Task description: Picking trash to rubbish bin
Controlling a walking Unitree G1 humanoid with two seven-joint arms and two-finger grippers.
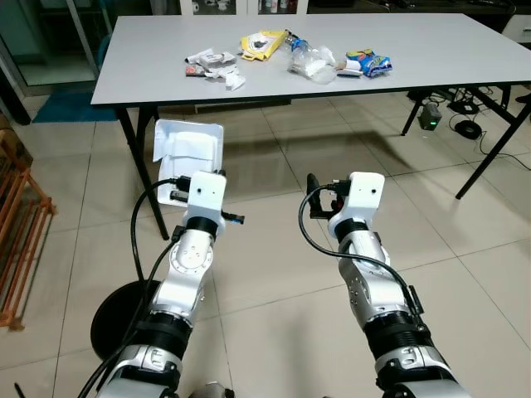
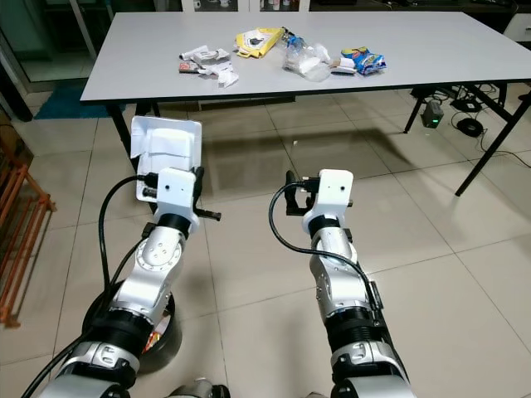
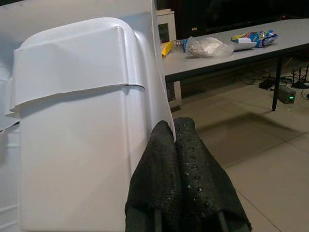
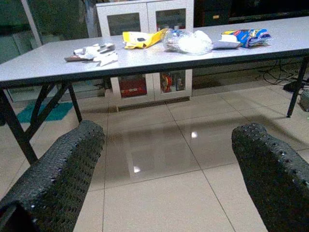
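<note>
While the left gripper [image 3: 176,140] is clamped on the edge of a white plastic clamshell tray [image 1: 189,149] raised above the tiled floor [image 1: 274,282], the right gripper [image 4: 169,159] hangs spread and empty beside it; crumpled wrappers [image 1: 214,66], a yellow bag [image 1: 263,43] and a clear bottle [image 1: 309,61] lie on the long grey counter [image 1: 448,58] ahead.

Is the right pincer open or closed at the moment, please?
Open: the right pincer has its two black fingers wide apart, with floor between them.
</note>
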